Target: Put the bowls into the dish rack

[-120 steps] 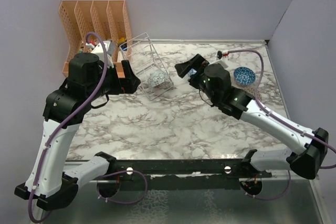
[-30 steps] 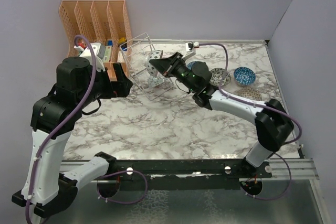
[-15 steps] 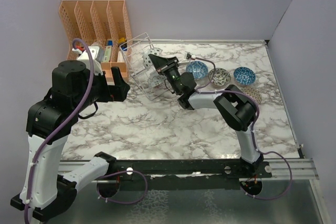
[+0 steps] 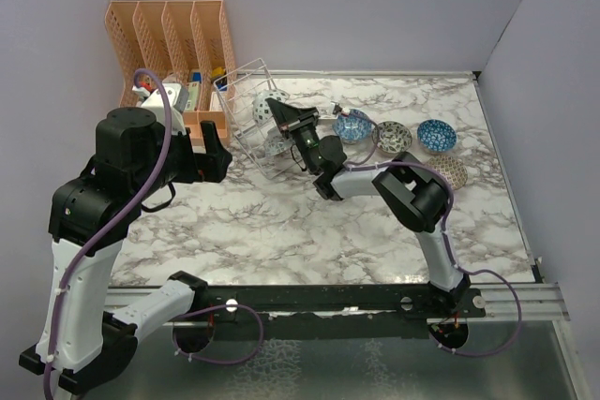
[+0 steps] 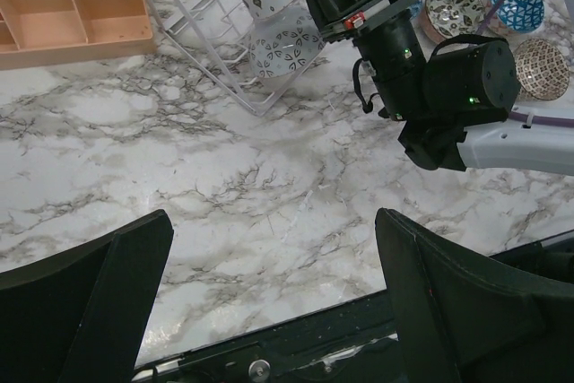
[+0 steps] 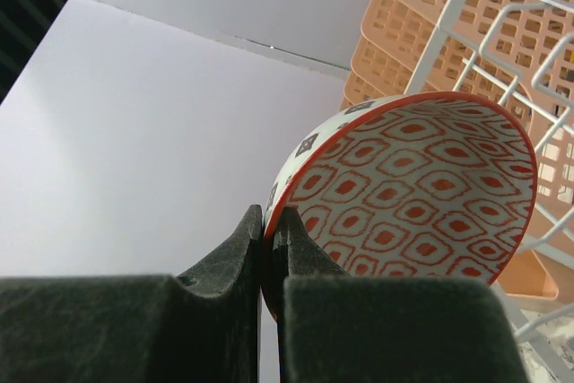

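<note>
While right fingers [image 6: 229,253] pinch its rim, the (red-latticed) bowl [image 6: 413,190] tilts.

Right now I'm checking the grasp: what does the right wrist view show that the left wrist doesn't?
Right wrist only: the right gripper pinching the held bowl's rim, its inside red-patterned. Left wrist only: a grey-white bowl already in the dish rack, a blue bowl on the table. Both: the held bowl, the dish rack, the orange organizer.

Even, diffuse overhead light; the marble surface [image 4: 281,222] carries only faint, soft shadows. Left wrist view: mild sheen at 6 o'clock, jaws dark at 7 and 5 o'clock. Right wrist view: near jaws soft-focused, bowl [image 6: 421,195] sharp, unlit corner at 10 o'clock.
</note>
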You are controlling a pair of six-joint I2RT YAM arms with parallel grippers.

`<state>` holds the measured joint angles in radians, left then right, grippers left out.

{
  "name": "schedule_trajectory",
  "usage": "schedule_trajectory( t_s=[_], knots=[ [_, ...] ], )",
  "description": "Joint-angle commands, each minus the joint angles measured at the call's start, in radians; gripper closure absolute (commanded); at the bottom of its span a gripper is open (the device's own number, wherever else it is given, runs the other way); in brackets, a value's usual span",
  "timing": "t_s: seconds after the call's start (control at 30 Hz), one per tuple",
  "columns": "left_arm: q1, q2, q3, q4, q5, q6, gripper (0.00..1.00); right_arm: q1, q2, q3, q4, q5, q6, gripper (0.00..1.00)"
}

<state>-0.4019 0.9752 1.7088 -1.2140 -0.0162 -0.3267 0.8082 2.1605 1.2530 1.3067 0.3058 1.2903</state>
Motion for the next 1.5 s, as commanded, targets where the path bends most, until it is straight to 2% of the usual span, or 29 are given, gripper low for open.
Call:
schedule_trajectory(
  t_s=[0.0, 0.27, 0.73, 0.77, 0.83, 0.97, 1.03, 1.17, 1.23, 1.47],
  knots=[
    [-0.006, -0.014, -0.006, -0.013, 0.001, 0.012, 0.01, 0.023, 0.012, -0.021, 0.046, 0.068, 0.088, 0.98],
    [-0.006, -0.018, -0.009, -0.018, 0.003, 0.013, 0.01, 0.029, 0.019, -0.062, 0.043, 0.1, 0.115, 0.98],
    [-0.006, -0.018, -0.018, -0.015, 0.005, 0.017, 0.01, 0.023, 0.099, -0.023, 0.064, 0.087, 0.133, 0.96],
    [-0.006, -0.019, -0.019, -0.015, 0.005, 0.016, 0.01, 0.023, 0.099, -0.026, 0.058, 0.089, 0.136, 0.95],
    [-0.006, -0.018, -0.02, -0.015, 0.005, 0.016, 0.01, 0.023, 0.089, -0.035, 0.046, 0.097, 0.142, 0.86],
    [-0.006, -0.017, -0.023, -0.011, 0.009, 0.015, 0.01, 0.017, 0.081, -0.04, 0.016, 0.09, 0.149, 0.84],
    [-0.006, -0.017, -0.026, -0.006, 0.011, 0.012, 0.01, 0.017, 0.081, -0.042, 0.008, 0.088, 0.163, 0.74],
    [-0.006, -0.015, -0.028, -0.002, 0.012, 0.009, 0.01, 0.017, 0.07, -0.051, -0.014, 0.089, 0.171, 0.72],
    [-0.006, -0.013, -0.026, -0.003, 0.011, 0.01, 0.01, 0.017, 0.054, -0.06, -0.033, 0.095, 0.172, 0.64],
    [-0.006, -0.005, -0.02, 0.0, 0.008, 0.006, 0.01, 0.017, 0.01, -0.066, -0.118, 0.099, 0.188, 0.6]
  ],
)
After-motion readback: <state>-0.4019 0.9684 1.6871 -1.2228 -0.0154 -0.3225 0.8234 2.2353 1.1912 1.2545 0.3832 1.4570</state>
